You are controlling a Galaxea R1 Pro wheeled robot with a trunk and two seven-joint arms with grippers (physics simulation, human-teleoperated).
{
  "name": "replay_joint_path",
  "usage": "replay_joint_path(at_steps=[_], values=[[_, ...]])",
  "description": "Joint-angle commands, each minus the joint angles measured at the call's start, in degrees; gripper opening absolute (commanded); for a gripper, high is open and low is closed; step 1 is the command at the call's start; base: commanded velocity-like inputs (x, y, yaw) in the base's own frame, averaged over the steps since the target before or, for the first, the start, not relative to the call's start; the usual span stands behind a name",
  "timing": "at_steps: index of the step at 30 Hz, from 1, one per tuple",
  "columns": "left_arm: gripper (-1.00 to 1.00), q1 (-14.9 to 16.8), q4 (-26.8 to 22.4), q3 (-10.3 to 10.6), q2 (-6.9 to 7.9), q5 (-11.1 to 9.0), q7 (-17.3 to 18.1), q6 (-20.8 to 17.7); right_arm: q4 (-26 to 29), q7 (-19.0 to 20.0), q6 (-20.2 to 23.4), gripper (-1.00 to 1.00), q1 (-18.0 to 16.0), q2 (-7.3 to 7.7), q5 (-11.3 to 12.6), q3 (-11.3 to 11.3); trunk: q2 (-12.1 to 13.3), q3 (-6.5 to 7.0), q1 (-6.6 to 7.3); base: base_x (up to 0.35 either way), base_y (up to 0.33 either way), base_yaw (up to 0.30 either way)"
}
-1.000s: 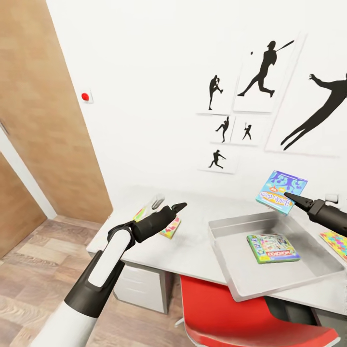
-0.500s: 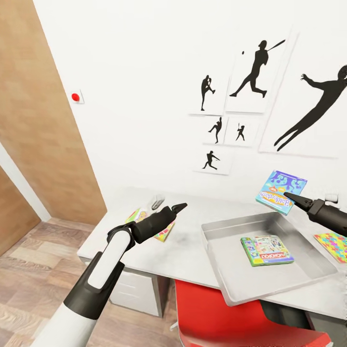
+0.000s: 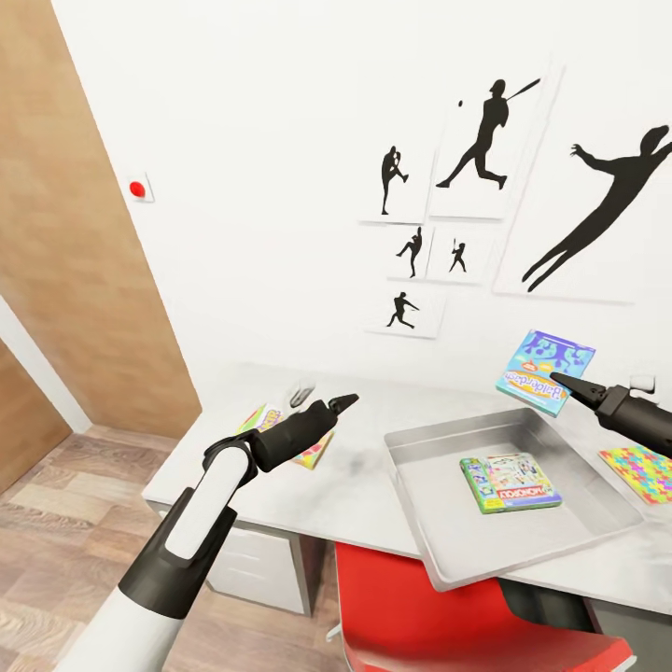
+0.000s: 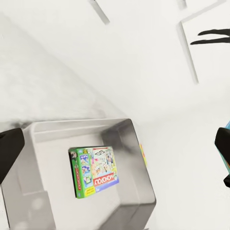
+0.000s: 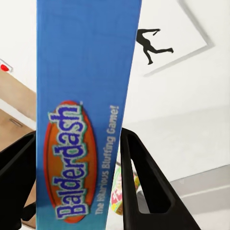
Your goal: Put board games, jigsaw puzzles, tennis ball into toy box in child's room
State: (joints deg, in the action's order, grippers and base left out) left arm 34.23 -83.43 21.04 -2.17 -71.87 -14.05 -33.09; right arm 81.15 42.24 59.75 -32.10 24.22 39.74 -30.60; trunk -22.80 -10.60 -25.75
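The right hand [image 3: 558,380] is up in the air above the far side of the toy box [image 3: 439,551]. It is clenched on the light-blue Balderdash game box [image 3: 544,371]. In the right wrist view the two black fingers [image 5: 143,187] press on both sides of the blue box [image 5: 81,115], and you can read "Balderdash" on it. The box is tilted and does not touch the counter [image 3: 364,485].

The toy box is a pale grey bin with a wide rim. It sits on the light grey counter, in front of the white wall. The green-edged Monopoly game box [image 3: 510,482] lies flat inside it. The left wrist view shows that game [image 4: 94,171] lying on the floor of the bin [image 4: 139,191] too.

One jigsaw puzzle [image 3: 642,471] lies flat on the counter just to the right of the toy box. Another bright flat toy [image 3: 313,450] lies on the counter to the left, partly hidden behind the left arm. I cannot tell which toy it is.

The left hand [image 3: 349,401] hangs over the counter, to the left of the toy box. Its fingers are spread apart and it holds nothing.

Black sports pictures [image 3: 485,140] hang on the wall. A brown door [image 3: 65,243] stands at the left. A red chair [image 3: 439,616] is tucked under the counter near the robot.
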Motion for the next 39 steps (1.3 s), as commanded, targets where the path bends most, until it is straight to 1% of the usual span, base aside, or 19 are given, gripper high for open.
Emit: replay_joint_path(at_steps=[1, 7, 8, 9, 10, 12, 14, 17, 21, 22, 24, 25, 26, 27, 28, 30, 31, 36, 39], values=[[1.00, 0.1, -0.1, 0.0, 0.06, -0.7, -0.6, -0.1, -0.2, 0.5, 0.2, -1.00, -0.1, 0.06, -0.3, -0.1, -0.1, -0.12, -0.04, 0.000, 0.000, -0.004], [1.00, 0.1, -0.1, 0.0, 0.18, -0.8, -0.6, -0.1, -2.5, 0.6, 0.2, -1.00, -0.6, 0.44, -0.3, 0.9, -0.1, -0.12, -0.04, 0.000, 0.000, -0.002], [1.00, 0.1, -0.1, 0.0, 0.19, -0.8, -0.6, -0.1, -3.2, 0.6, 0.2, -1.00, -0.9, 0.78, -0.3, 2.0, -0.1, -0.12, -0.04, 0.000, 0.000, -0.001], [1.00, 0.1, 0.0, 0.0, 0.21, -0.7, -0.6, -0.1, -4.3, 0.6, 0.2, -1.00, -1.5, 1.64, -0.3, 4.3, -0.1, -0.12, -0.04, 0.000, 0.000, 0.000], [1.00, 0.1, 0.0, 0.0, 0.21, -0.7, -0.6, -0.1, -4.3, 0.6, 0.2, -1.00, -1.5, 1.64, -0.3, 4.3, -0.1, -0.12, -0.04, 0.000, 0.000, 0.000], [1.00, 0.1, 0.0, 0.0, 0.22, -0.7, -0.6, -0.2, -5.0, 0.7, 0.2, -1.00, -1.9, 3.25, -0.3, 7.4, -0.1, -0.12, -0.04, 0.000, 0.000, 0.000], [1.00, 0.1, 0.0, 0.0, 0.22, -0.7, -0.6, -0.2, -5.5, 1.2, 0.2, -1.00, -2.2, 5.34, -0.2, 10.8, -0.1, -0.12, -0.04, 0.000, 0.000, 0.000], [1.00, 0.1, 0.0, 0.0, 0.26, -0.8, -0.7, -0.3, -6.1, 3.5, 0.2, -1.00, -2.4, 8.58, 0.2, 16.1, -0.1, -0.12, -0.04, 0.000, 0.000, 0.000], [1.00, 0.1, 0.0, 0.0, 0.30, -0.8, -0.8, -0.5, -7.2, 10.0, 0.2, -1.00, -2.5, 12.21, 0.5, 23.8, -0.1, -0.12, -0.04, 0.000, 0.000, 0.000], [1.00, 0.1, 0.0, 0.0, 0.34, -0.8, -0.8, -0.5, -7.9, 13.3, 0.2, -1.00, -2.6, 13.93, 0.4, 27.7, -0.1, -0.12, -0.04, 0.000, 0.000, 0.000], [1.00, 0.1, 0.0, 0.0, 0.37, -0.8, -0.8, -0.5, -8.4, 16.2, 0.2, -1.00, -2.8, 15.67, 0.3, 31.3, -0.1, -0.12, -0.04, 0.000, 0.000, 0.000], [1.00, 0.1, 0.0, 0.0, 0.37, -0.8, -0.8, -0.5, -8.4, 16.2, 0.2, -1.00, -2.8, 15.67, 0.3, 31.3, -0.1, -0.12, -0.04, 0.000, 0.000, 0.000], [1.00, 0.1, 0.0, 0.0, 0.37, -0.8, -0.8, -0.6, -8.6, 17.4, 0.2, -1.00, -2.9, 16.48, 0.2, 32.9, -0.1, -0.12, -0.04, 0.000, 0.000, 0.000], [1.00, 0.1, 0.0, -0.2, 0.39, -0.8, -0.8, -0.6, -8.9, 19.4, 0.2, -1.00, -3.0, 17.84, 0.1, 35.7, -0.1, -0.12, -0.04, 0.000, 0.000, 0.000], [1.00, 0.1, 0.0, -0.6, 0.40, -0.8, -0.9, -0.7, -9.1, 20.9, 0.2, -1.00, -3.1, 18.85, -0.2, 37.6, -0.1, -0.12, -0.04, 0.000, 0.000, 0.000], [1.00, 0.1, 0.0, -0.9, 0.42, -0.8, -0.9, -0.8, -9.2, 22.0, 0.2, -1.00, -3.2, 19.51, -0.6, 38.8, -0.1, -0.12, -0.04, 0.000, 0.000, 0.000], [1.00, 0.1, 0.0, -0.9, 0.42, -0.8, -0.9, -0.8, -9.2, 22.0, 0.2, -1.00, -3.2, 19.51, -0.6, 38.8, -0.1, -0.12, -0.04, 0.000, 0.000, 0.000], [1.00, 0.1, 0.0, -1.4, 0.64, -0.8, -1.0, -1.0, -9.2, 23.3, 0.2, -1.00, -3.3, 20.25, -1.9, 40.5, -0.1, -0.12, -0.04, 0.000, 0.000, 0.000], [1.00, 0.1, -0.1, -1.5, 0.86, -0.8, -1.0, -1.5, -9.3, 23.6, 0.2, -1.00, -3.3, 20.30, -2.7, 41.0, -0.1, -0.12, -0.04, 0.000, 0.000, 0.000]])
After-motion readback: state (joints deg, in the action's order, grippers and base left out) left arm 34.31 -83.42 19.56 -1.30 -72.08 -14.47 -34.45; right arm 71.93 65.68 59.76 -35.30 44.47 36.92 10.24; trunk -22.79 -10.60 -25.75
